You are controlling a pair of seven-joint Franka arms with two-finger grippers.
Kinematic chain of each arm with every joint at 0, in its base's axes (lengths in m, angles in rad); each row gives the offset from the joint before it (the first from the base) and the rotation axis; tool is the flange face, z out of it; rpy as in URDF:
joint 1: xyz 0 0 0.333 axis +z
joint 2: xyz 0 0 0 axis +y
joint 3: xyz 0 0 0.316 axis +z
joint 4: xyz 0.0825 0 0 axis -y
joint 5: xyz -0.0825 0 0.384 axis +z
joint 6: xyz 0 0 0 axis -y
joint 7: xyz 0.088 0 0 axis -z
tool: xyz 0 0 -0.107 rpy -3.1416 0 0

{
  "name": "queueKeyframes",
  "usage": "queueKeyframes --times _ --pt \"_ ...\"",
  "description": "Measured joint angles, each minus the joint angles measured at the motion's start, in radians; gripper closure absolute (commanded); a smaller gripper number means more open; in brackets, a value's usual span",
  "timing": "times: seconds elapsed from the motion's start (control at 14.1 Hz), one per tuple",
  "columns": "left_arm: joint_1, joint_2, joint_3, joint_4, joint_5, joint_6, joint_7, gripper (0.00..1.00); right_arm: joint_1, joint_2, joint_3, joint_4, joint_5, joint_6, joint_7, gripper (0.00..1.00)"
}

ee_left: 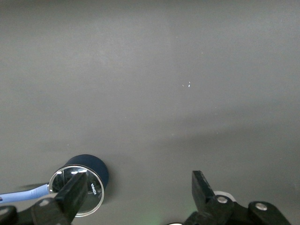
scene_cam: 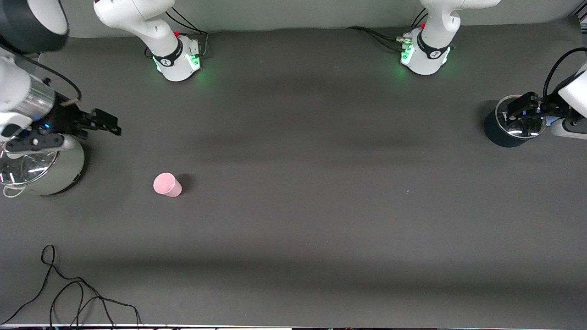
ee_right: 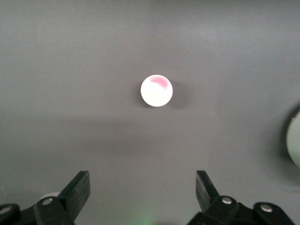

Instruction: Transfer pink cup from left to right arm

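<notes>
The pink cup stands upright and alone on the dark table, toward the right arm's end. It also shows from above in the right wrist view. My right gripper is open and empty, raised over bare table near a silver pot beside the cup; its fingers are spread wide in the right wrist view. My left gripper is open and empty, raised over bare table beside a dark blue pot at the left arm's end, far from the cup. Its fingers are spread wide in the left wrist view.
A silver pot with a glass lid stands at the right arm's end; its edge shows in the right wrist view. A dark blue lidded pot stands at the left arm's end. A loose black cable lies by the front edge.
</notes>
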Motion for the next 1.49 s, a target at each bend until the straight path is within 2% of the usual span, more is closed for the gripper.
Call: queueKeyframes --times 0.28,0.57,1.28,1.42,1.49 --pt "0.001 0.005 -0.023 0.005 0.000 0.001 -0.002 0.01 0.000 -0.001 -0.003 0.088 -0.006 -0.077 0.001 0.00" --pt "-0.014 0.005 0.014 0.009 -0.004 0.001 -0.002 0.00 -0.001 0.004 -0.025 0.091 -0.007 -0.078 0.001 0.00" --pt "-0.018 0.003 0.015 0.017 -0.029 -0.002 -0.019 0.00 -0.001 0.005 -0.026 0.091 -0.007 -0.095 0.001 0.00" --pt "-0.018 0.004 0.015 0.014 -0.029 -0.005 -0.019 0.01 -0.022 0.005 -0.010 0.091 -0.007 -0.095 0.002 0.00" --pt "-0.018 0.005 0.016 0.012 -0.029 -0.006 -0.019 0.00 -0.070 0.006 0.034 0.091 -0.007 -0.096 0.002 0.00"
